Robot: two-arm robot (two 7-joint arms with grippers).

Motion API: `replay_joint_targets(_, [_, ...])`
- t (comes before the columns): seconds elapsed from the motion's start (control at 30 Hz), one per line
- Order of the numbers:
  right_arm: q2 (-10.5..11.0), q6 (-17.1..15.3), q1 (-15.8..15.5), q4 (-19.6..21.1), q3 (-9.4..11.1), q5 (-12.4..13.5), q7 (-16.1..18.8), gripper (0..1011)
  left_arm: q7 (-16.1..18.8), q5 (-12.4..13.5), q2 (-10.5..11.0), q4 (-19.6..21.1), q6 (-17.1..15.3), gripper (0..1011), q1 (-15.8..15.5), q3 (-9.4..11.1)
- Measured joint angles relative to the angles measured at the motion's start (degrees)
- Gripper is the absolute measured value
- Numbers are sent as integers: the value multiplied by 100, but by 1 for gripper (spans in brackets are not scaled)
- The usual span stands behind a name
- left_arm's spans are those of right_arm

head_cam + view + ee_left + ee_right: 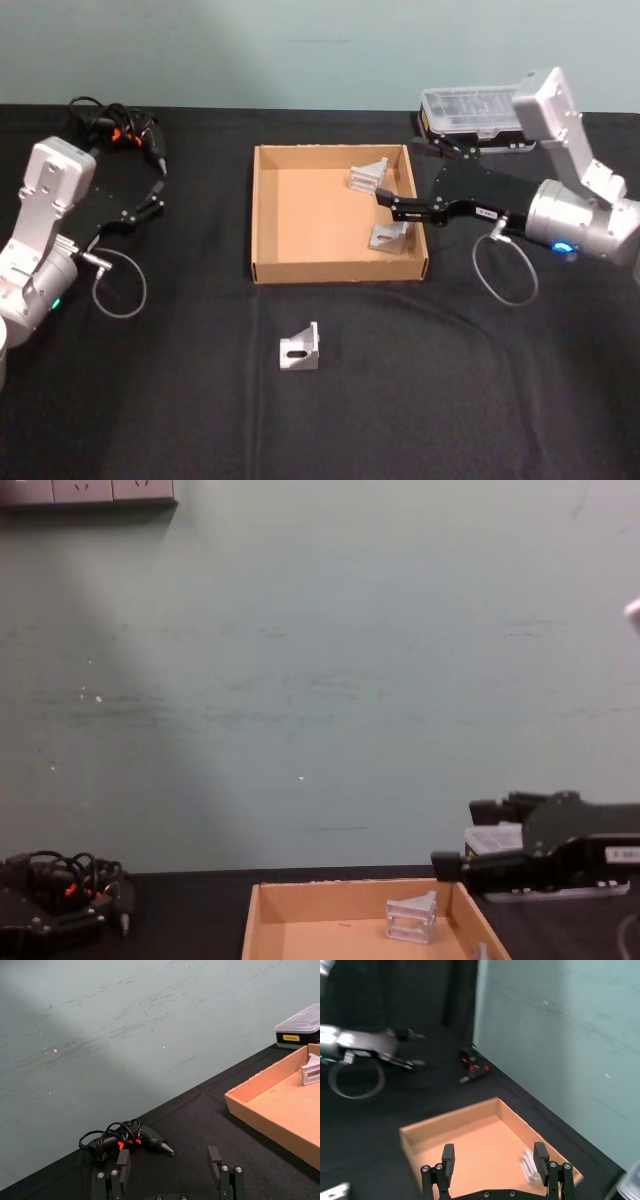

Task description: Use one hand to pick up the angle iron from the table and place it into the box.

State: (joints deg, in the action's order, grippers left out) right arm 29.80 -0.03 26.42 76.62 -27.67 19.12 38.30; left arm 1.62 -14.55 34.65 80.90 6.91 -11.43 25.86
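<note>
A pale green wall (320, 680) backs a black table (480, 400), and in the middle of it sits the tan box (335, 270). The right gripper (393, 206) hangs over the box's right-hand side with its fingers apart and nothing between them. Just below and beside it inside the box lie two brackets (388, 237), one under the fingertips and one farther from the robot. The angle iron (300, 350) to be picked lies out on the bare table, outside the box's near wall. From the right gripper it is back toward the robot and off to the robot's left, with that wall between them. It stands on one flange with its slotted face toward the robot. It looks about as wide as it is tall, so I would not swear to a long axis from here. The left gripper (155, 200) is parked well off to the left, fingers also spread and empty. By my eye the right one is somewhat nearer, so the reach looks to be its job: draw back over the wall, then come down.
</note>
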Motion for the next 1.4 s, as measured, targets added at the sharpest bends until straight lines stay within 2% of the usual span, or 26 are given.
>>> replay_joint_targets(0.03, [126,-1,-53,208,21,155,182,1004,0,0,0,0,0,1000,0,0])
replay_joint_targets(0.1, [169,-3,-75,280,27,208,237,1004,0,0,0,0,0,1000,0,0])
replay_joint_targets(0.17, [346,-18,-166,554,40,394,435,1004,0,0,0,0,0,1000,0,0])
replay_joint_targets(0.2, [346,-18,-166,554,40,394,435,1004,0,0,0,0,0,1000,0,0])
replay_joint_targets(0.3, [561,-56,-309,866,44,591,631,1004,0,0,0,0,0,1000,0,0])
replay_joint_targets(0.53, [845,-106,-503,1247,-68,746,852,1004,0,0,0,0,0,1000,0,0])
replay_joint_targets(0.6, [942,-144,-582,1338,-174,778,934,1004,0,0,0,0,0,1000,0,0])
replay_joint_targets(0.63, [942,-144,-582,1338,-174,778,934,1004,0,0,0,0,0,1000,0,0])
replay_joint_targets(0.77, [1029,-204,-661,1381,-379,772,1014,1004,0,0,0,0,0,1000,0,0])
replay_joint_targets(1.0, [1058,-239,-699,1312,-703,685,1107,1004,0,0,0,0,0,1000,0,0])
replay_joint_targets(1.17, [996,-232,-655,1162,-969,508,1099,1004,0,0,0,0,0,1000,0,0])
replay_joint_targets(1.4, [851,-201,-548,940,-1212,277,997,1004,0,0,0,0,0,1000,0,0])
